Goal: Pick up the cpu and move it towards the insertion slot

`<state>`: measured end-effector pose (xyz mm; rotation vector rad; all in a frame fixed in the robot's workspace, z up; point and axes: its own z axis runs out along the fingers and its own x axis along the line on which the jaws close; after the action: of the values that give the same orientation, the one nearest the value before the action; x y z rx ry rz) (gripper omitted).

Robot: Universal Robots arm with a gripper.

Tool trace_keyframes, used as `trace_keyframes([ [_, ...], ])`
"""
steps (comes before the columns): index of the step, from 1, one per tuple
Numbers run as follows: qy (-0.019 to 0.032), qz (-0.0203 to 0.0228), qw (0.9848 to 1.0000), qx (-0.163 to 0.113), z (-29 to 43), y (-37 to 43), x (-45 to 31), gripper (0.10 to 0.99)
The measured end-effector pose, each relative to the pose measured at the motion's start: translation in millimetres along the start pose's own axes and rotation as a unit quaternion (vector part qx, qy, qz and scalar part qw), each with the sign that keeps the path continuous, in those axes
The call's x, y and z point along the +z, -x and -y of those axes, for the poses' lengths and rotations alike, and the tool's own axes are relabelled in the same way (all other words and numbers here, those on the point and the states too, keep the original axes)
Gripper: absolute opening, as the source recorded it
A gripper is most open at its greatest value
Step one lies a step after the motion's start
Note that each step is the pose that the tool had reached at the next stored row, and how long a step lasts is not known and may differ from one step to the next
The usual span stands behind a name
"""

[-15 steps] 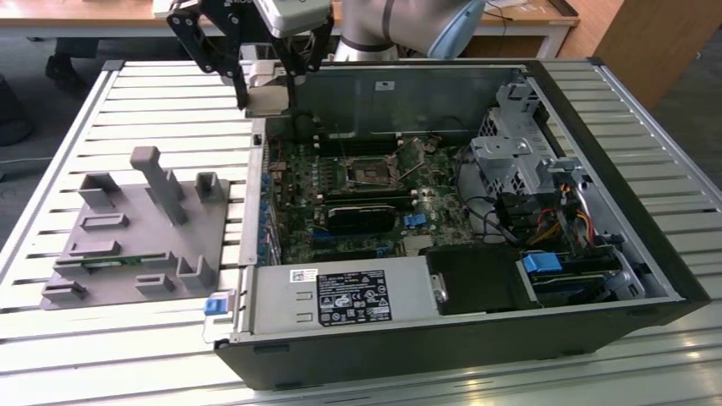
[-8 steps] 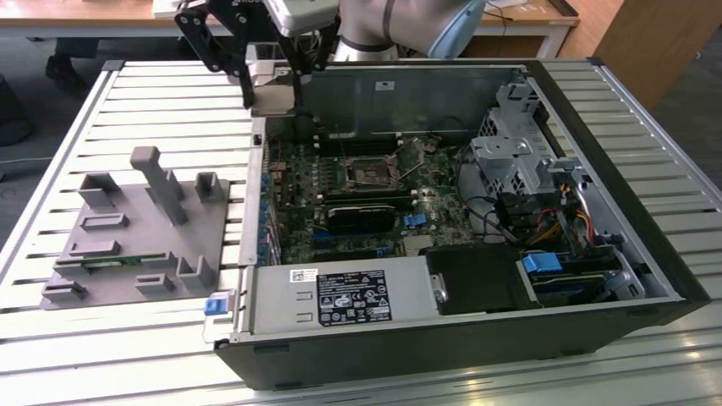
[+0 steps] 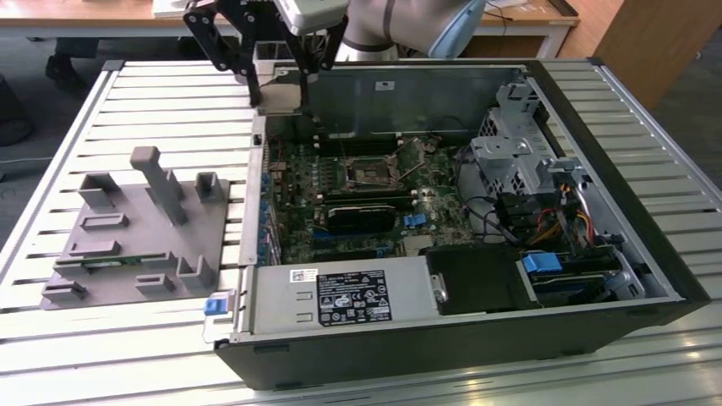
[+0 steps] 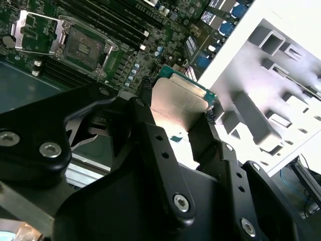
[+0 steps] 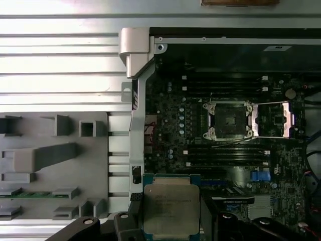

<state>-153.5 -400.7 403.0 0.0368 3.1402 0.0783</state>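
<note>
Slatted metal table carries an open computer case and, at the exterior view's left, a grey plastic fixture with a thin green memory stick lying in it. Near the top of the exterior view, 1 black gripper hangs above the case's far corner. Both wrist views show its 2 fingers clamped on the cpu, a flat silvery square on a green edge, held clear of everything below. On the motherboard, the insertion slot sits well apart from the chip, its shiny frame swung open to 1 side and its dark centre bare.

Judging from this, the carry goes best with the chip kept level and its edges square to the slot. Obstacles appear to be the case's corner bracket, the raised frame, and the long black memory slots flanking the socket.
</note>
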Motion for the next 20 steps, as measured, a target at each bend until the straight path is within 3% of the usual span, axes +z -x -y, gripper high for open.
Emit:
trace_keyframes([
  [20, 0.0000, 0.0000, 1.0000, 0.000, -4.5, 18.9, 0.2, 0.537],
])
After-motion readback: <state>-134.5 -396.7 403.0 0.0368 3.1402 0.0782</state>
